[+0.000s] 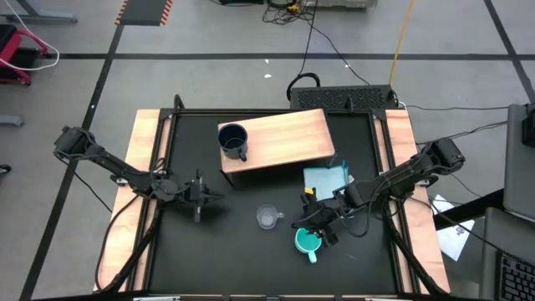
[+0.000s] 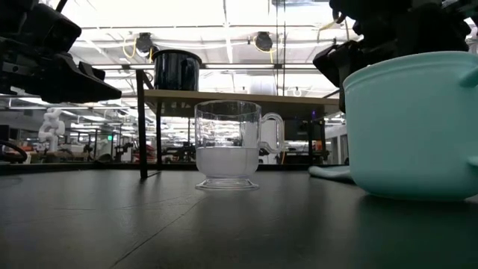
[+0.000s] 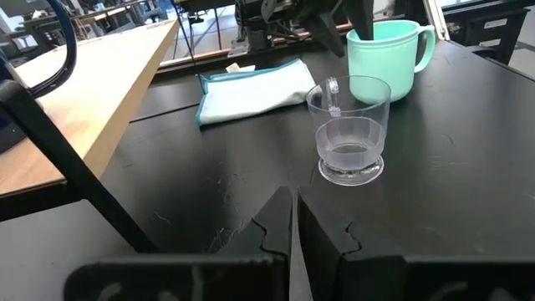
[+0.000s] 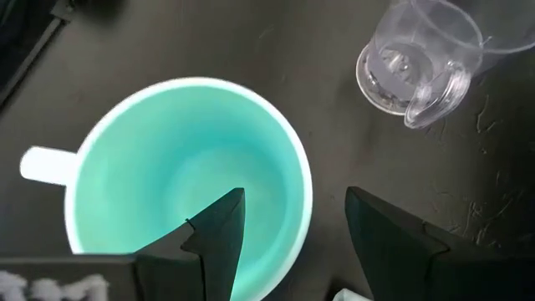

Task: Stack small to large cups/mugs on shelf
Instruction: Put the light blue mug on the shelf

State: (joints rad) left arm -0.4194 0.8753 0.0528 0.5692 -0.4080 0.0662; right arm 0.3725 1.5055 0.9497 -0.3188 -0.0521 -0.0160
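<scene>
The dark navy mug point(image 1: 232, 140) stands upright on the left end of the wooden shelf point(image 1: 284, 134); it also shows in the low view point(image 2: 176, 70). The clear glass cup point(image 1: 267, 217) stands on the black table before the shelf. The turquoise mug point(image 1: 307, 242) stands upright to its right, nearer the front edge. My right gripper point(image 4: 294, 201) is open just above the turquoise mug point(image 4: 180, 167). One finger is over its hollow and one is outside its rim. My left gripper point(image 3: 292, 226) is shut and empty at the table's left, pointing at the glass cup point(image 3: 349, 125).
A folded light-blue cloth point(image 1: 328, 180) lies on the table between the shelf's right end and my right arm. The shelf's dark legs point(image 2: 140, 123) stand behind the glass cup. Bare black table lies between my left gripper and the glass cup.
</scene>
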